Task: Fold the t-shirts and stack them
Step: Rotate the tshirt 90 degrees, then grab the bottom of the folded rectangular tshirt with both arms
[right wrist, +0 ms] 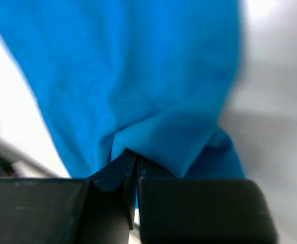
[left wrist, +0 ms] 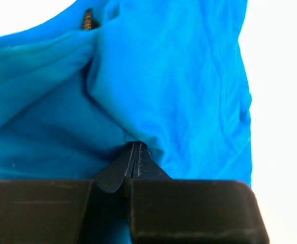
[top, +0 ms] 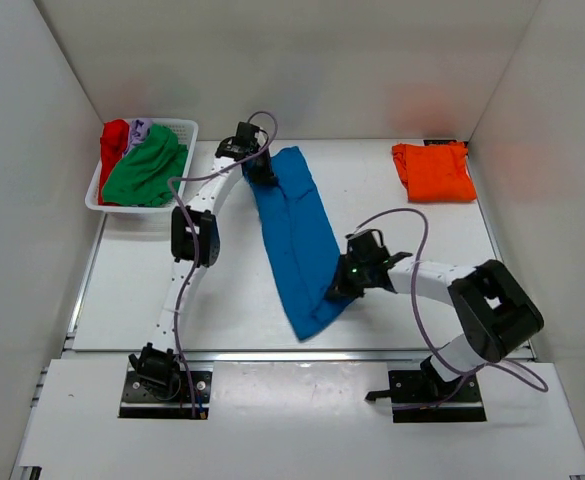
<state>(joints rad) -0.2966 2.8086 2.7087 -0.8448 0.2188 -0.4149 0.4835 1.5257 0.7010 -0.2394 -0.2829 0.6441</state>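
White table [top: 132,290], white walls [top: 272,60] on three sides. Blue t-shirt [top: 297,240] lies mid-table as a long narrow strip, running diagonally from the far centre-left toward the near centre. Left gripper [top: 262,172] sits at the strip's far end; wrist view shows its fingertips [left wrist: 134,152] pressed together with a bunched fold of the blue cloth pinched between them. Right gripper [top: 338,290] is at the near end on the strip's right edge, its jaws likewise clamped on a fold of the cloth [right wrist: 130,160]. Orange t-shirt [top: 434,172] rests folded at the far right of the table, well apart from both arms. Basket [top: 177,122] at far left holds the green t-shirt [top: 147,170], red t-shirt [top: 113,140] and lilac t-shirt [top: 138,130], unfolded.
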